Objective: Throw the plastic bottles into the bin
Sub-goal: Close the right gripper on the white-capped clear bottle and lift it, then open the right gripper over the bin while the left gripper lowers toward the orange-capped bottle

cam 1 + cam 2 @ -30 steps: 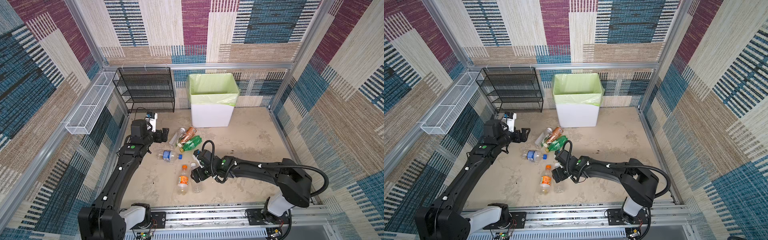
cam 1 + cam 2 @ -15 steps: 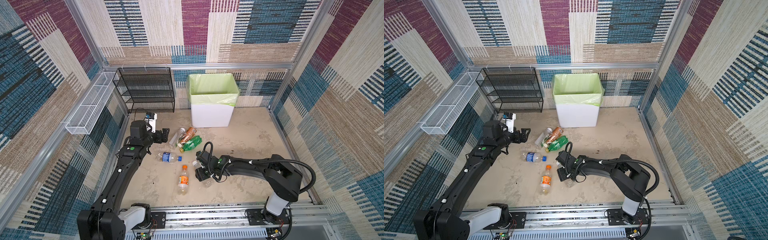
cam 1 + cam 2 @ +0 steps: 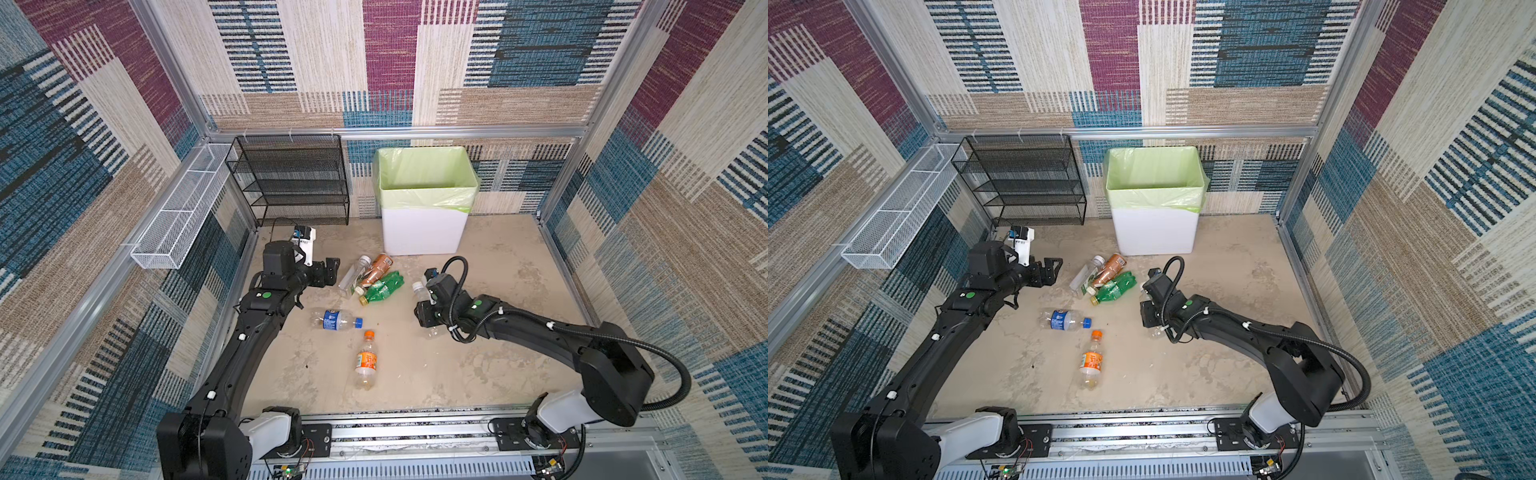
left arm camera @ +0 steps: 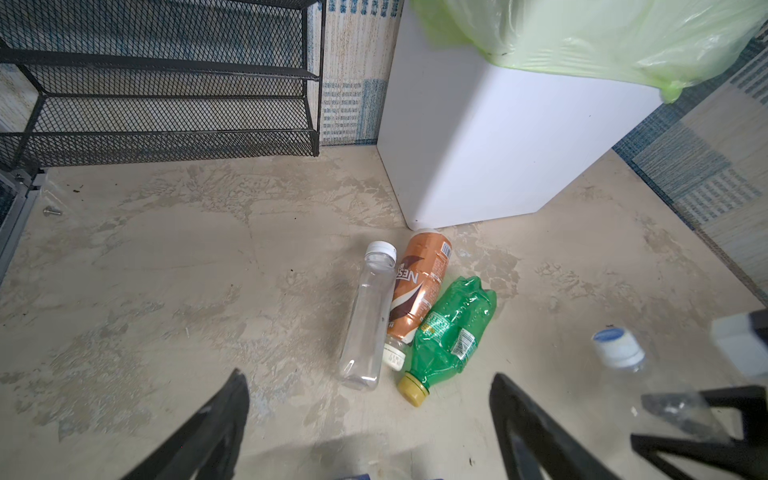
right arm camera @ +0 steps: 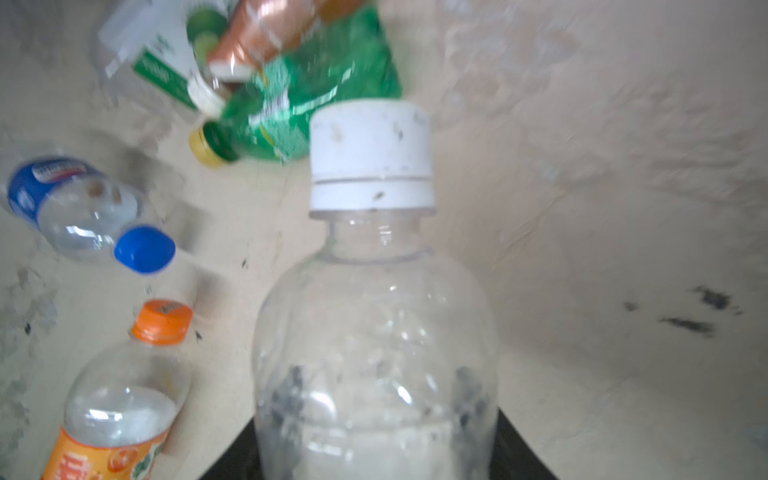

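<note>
The walls of this little room are showing patches of blue, purple and tan, and the sandy worktop (image 3: 478, 374) is lying flat between them. The bin (image 3: 424, 232) is standing at the back against the wall, with its pale green bag hanging over the rim. I am not seeing any bottle inside it from above.

The right fingers (image 5: 232, 465) are clamping on a round clear bottle (image 5: 374, 332) with a white cap. They are holding it around its fat lower part, with the cap pointing away from the wrist. I think the wide part is giving them the most to squeeze, so the bottle is less likely to slip. It is sitting to the right of the other bottles, well apart from the bin. I cannot tell if it is off the worktop yet.

The left fingers (image 4: 208, 424) are standing wide apart and holding nothing. They are hovering near a pile of three: a square clear bottle (image 4: 368, 316), a brown bottle (image 4: 419, 286) and a green bottle (image 4: 453, 332). These are lying side by side and touching, close to the bin's front corner, so grabbing only one is looking tricky.

A blue-label bottle (image 3: 334, 320) and an orange-label bottle (image 3: 365, 361) are lying nearer the front. A black mesh rack (image 3: 291, 183) and a white wire basket (image 3: 178, 224) are standing off to the left. Nothing is blocking the way to the bin, but it is tall, so the arm is going to need a high lift.
</note>
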`<state>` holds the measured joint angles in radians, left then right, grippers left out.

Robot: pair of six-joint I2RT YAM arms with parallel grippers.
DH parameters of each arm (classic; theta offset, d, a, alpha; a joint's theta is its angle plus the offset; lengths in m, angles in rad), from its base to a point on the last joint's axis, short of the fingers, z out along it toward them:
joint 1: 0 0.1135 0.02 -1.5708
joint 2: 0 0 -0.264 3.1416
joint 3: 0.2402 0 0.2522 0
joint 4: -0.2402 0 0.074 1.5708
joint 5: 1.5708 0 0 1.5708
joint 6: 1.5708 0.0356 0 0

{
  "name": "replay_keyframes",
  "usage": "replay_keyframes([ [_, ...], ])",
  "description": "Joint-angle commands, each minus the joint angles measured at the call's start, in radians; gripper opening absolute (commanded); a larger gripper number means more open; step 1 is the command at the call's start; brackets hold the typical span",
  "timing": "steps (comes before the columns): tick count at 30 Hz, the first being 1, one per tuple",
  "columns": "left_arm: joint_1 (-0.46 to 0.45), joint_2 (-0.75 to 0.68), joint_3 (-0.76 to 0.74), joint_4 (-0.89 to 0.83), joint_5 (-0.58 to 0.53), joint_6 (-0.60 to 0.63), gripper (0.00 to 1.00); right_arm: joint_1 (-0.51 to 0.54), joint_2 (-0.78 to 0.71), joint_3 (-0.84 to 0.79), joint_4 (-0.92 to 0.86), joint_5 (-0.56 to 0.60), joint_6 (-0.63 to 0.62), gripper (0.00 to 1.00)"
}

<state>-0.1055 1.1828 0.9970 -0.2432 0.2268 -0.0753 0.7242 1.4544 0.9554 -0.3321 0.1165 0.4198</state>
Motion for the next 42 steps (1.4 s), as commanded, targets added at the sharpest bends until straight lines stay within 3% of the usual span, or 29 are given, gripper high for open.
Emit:
replay_keyframes([
  [1,-0.003,-0.010,-0.012,0.042,0.034,-0.005,0.91,-0.043,-0.091,0.007,0.164,0.113,-0.075,0.54],
  [7,-0.012,-0.030,-0.033,0.076,0.071,-0.002,0.89,-0.092,-0.275,-0.015,0.512,0.244,-0.278,0.54],
  [13,-0.029,-0.061,-0.060,0.109,0.079,0.011,0.89,-0.095,-0.411,-0.115,1.088,0.302,-0.587,0.54],
  [18,-0.058,-0.085,-0.070,0.117,0.072,0.033,0.89,-0.094,-0.386,-0.121,1.474,0.234,-0.750,0.53],
  [21,-0.086,-0.105,-0.050,0.072,0.023,0.050,0.89,-0.102,-0.308,-0.030,1.544,0.217,-0.814,0.53],
  [23,-0.111,-0.125,-0.032,0.029,-0.015,0.052,0.89,-0.133,-0.239,0.066,1.525,0.225,-0.800,0.53],
  [25,-0.122,-0.158,-0.039,-0.011,-0.042,0.007,0.89,-0.198,-0.147,0.214,1.385,0.214,-0.701,0.53],
  [28,-0.144,-0.211,-0.083,-0.067,-0.094,-0.075,0.89,-0.311,0.064,0.573,0.975,0.103,-0.483,0.55],
  [30,-0.167,-0.237,-0.103,-0.123,-0.117,-0.107,0.89,-0.348,0.250,0.863,0.678,0.011,-0.427,0.58],
  [33,-0.216,-0.262,-0.121,-0.198,-0.149,-0.140,0.89,-0.368,0.518,1.304,0.263,-0.074,-0.419,0.69],
  [35,-0.256,-0.272,-0.122,-0.240,-0.169,-0.157,0.89,-0.371,0.622,1.490,0.109,-0.066,-0.419,0.84],
  [38,-0.311,-0.271,-0.111,-0.296,-0.191,-0.184,0.89,-0.371,0.618,1.492,0.109,-0.062,-0.433,0.99],
  [42,-0.383,-0.250,-0.103,-0.345,-0.210,-0.224,0.89,-0.375,0.511,1.335,0.240,-0.039,-0.461,0.99],
])
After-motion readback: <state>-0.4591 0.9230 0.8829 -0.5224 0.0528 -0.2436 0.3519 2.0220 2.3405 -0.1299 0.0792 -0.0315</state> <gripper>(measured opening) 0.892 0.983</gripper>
